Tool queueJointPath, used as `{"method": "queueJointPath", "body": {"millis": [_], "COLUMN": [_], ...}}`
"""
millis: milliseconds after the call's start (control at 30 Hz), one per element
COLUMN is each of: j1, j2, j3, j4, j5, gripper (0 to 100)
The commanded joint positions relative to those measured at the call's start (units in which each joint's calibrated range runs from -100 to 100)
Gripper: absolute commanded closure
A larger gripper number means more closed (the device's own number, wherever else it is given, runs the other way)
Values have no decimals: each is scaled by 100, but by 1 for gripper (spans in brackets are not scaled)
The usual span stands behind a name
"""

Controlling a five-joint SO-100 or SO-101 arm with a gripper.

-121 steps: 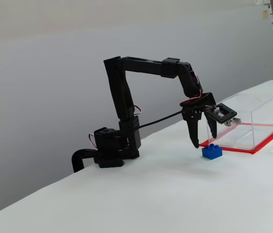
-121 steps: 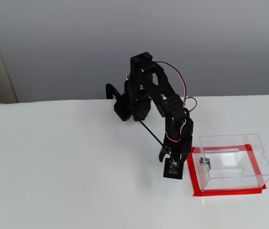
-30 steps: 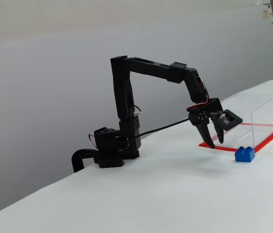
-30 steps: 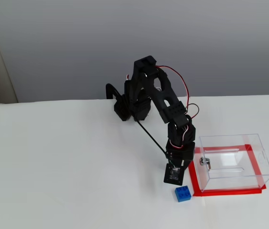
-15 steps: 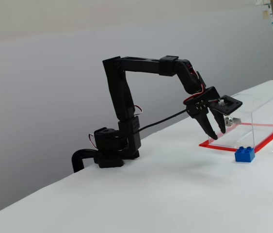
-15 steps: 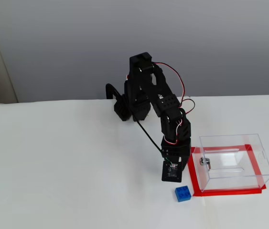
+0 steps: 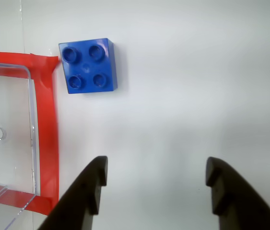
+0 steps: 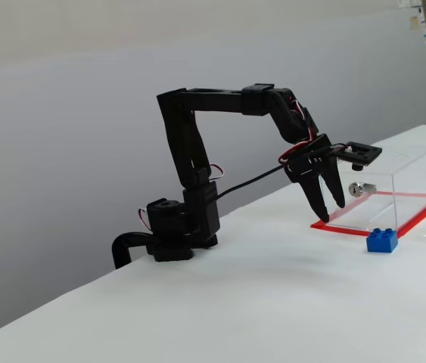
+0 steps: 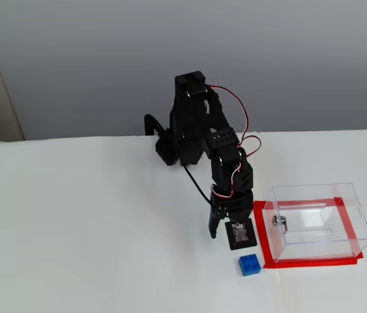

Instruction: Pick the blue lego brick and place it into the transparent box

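The arm is pulling back, fingers [image 7: 154,184] part open and empty; another push risks jamming the small studded blue plastic brick [image 7: 88,65] against the clear red-outlined box [image 7: 10,139].

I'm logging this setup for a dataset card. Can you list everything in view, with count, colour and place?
Brick: one, blue, four studs up, on the table just outside the box's corner, beside the red tape; ahead of the pincer in the wrist view.
Box: one, clear plastic, empty, on the table to the right of the arm in both fixed views.
Tape: one outline, red, flat on the table around the box's base.
Lock: one, silver, on the box wall that faces the arm.
Table: one, white, under everything.
Wall: grey, behind the table.
Arm: one, black, red and white wires, base at the table's far edge.
Pincer: one, black, open, empty, above the table short of the brick.
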Motion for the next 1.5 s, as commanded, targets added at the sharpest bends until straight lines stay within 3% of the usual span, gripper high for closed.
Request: {"method": "queueJointPath", "body": {"millis": [0, 500, 1467], "j1": [15, -148, -613], "j2": [-147, 549, 2204], "j3": [-399, -553, -1945], "j4": [-354, -1050, -1059], "j5": [140, -58, -64], "gripper": [77, 77, 77]}}
